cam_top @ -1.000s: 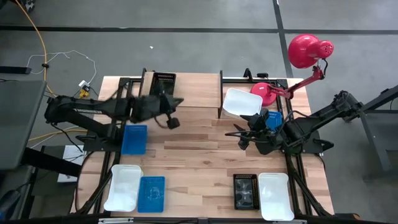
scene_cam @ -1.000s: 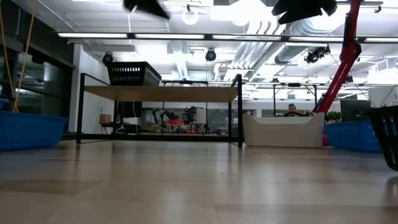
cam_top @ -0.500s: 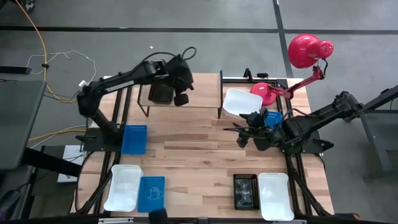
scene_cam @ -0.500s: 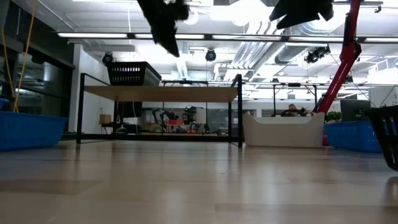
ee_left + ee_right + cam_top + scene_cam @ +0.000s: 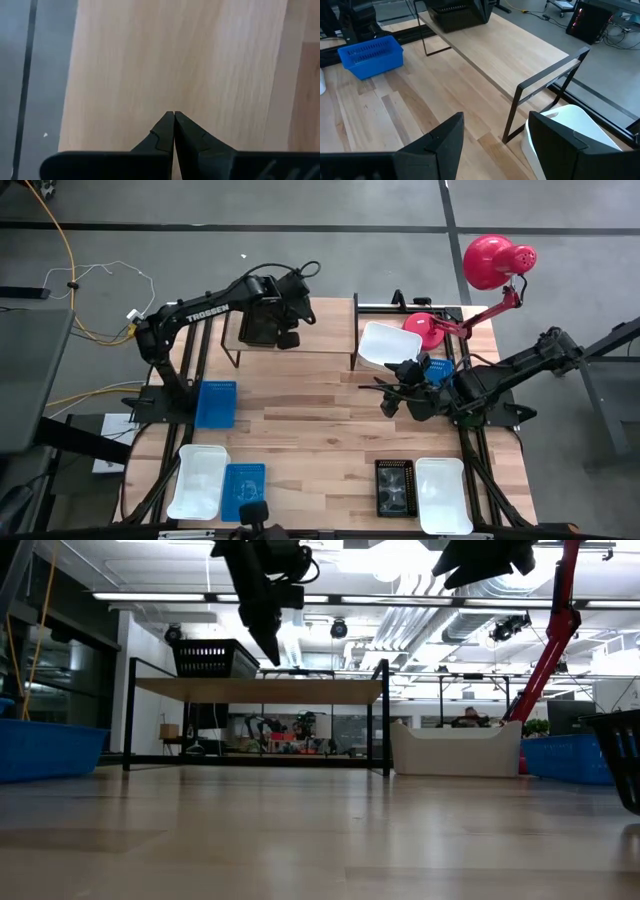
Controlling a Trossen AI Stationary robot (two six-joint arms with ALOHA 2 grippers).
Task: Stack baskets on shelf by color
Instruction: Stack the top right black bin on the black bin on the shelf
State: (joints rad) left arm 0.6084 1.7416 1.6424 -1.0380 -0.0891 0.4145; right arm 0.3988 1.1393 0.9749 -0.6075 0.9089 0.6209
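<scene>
Above the shelf (image 5: 320,330) the left hand (image 5: 287,338), fingers pressed together, hangs beside a black basket (image 5: 260,325); it may knock this. Right hand (image 5: 385,395), spread, waits near a white basket (image 5: 385,345).

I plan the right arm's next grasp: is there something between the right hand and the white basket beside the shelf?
Nothing visible. The right hand hangs open, and the white basket lies just past its fingers, next to the shelf leg, with only bare table between.
</scene>
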